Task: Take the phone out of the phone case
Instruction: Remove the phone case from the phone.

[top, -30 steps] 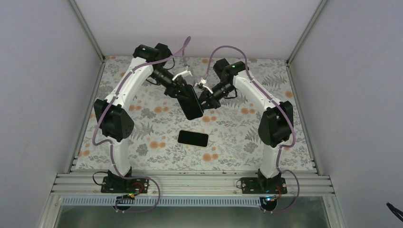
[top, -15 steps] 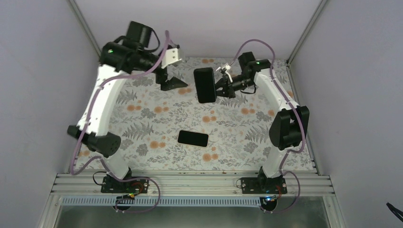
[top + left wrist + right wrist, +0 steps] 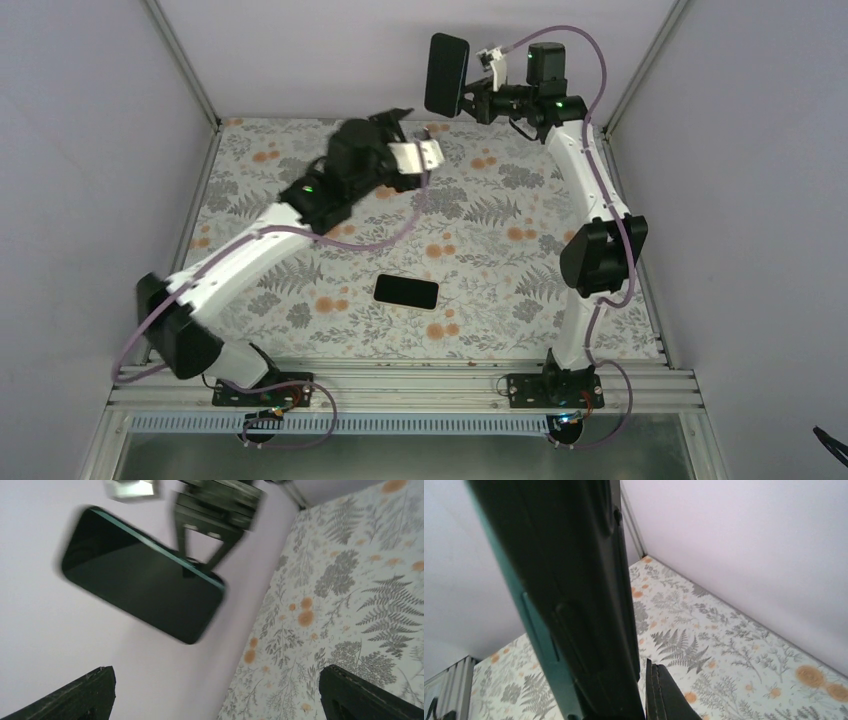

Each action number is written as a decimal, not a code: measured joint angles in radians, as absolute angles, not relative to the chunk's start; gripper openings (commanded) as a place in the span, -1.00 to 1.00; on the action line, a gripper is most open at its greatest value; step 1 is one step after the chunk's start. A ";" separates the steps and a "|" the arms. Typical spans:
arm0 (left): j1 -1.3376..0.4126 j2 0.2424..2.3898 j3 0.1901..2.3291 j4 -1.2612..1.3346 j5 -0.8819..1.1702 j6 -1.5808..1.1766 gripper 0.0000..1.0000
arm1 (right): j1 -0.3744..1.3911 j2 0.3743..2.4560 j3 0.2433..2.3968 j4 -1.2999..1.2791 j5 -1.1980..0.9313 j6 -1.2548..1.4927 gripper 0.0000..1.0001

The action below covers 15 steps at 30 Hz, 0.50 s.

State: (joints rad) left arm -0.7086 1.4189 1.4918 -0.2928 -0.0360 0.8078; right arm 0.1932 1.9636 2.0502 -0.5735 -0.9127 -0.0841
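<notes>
Phone [image 3: 406,291] lies bare at mid-frame; our right gripper [image 3: 472,92] clamps the phone case [image 3: 446,74] upper centre, left gripper [image 3: 215,692] spread wide, empty. We judge the separation done.

Left wrist view: above the left pincer [image 3: 216,675], the phone case [image 3: 142,595] and the right pincer [image 3: 200,560] holding it are blurred. The frame's top edge crops that pincer's body. The left pincer's own fingers [image 3: 80,695] are cut off at the lower corners. Top view: left pincer smeared. Right wrist view: the case overruns the top and bottom edges, hiding the finger behind it.
</notes>
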 measured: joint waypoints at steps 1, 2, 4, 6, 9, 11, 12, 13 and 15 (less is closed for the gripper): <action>-0.736 1.452 1.449 -0.206 -0.086 0.826 1.00 | 0.193 1.975 2.073 -0.559 -0.903 -0.070 -0.93; -0.756 1.481 1.410 -0.138 -0.123 0.841 1.00 | 0.193 1.981 2.084 -0.550 -0.898 -0.057 -0.93; -0.785 1.530 1.350 -0.028 -0.174 0.861 1.00 | 0.193 1.985 2.087 -0.543 -0.884 -0.037 -0.93; -0.798 1.571 1.321 0.064 -0.211 0.874 1.00 | 0.193 1.985 2.077 -0.535 -0.872 -0.023 -0.93; -0.798 1.611 1.319 0.210 -0.255 0.883 1.00 | 0.194 1.982 2.036 -0.516 -0.863 -0.005 -0.93; -0.793 1.620 1.328 0.278 -0.274 0.883 1.00 | 0.194 1.982 2.010 -0.515 -0.857 0.005 -0.93; -0.792 1.625 1.335 0.310 -0.282 0.882 1.00 | 0.194 1.981 1.996 -0.515 -0.855 0.010 -0.93; -0.790 1.631 1.344 0.344 -0.286 0.881 1.00 | 0.194 1.981 1.987 -0.516 -0.853 0.013 -0.93; -0.787 1.645 1.362 0.395 -0.288 0.877 1.00 | 0.194 1.977 1.970 -0.515 -0.850 0.020 -0.94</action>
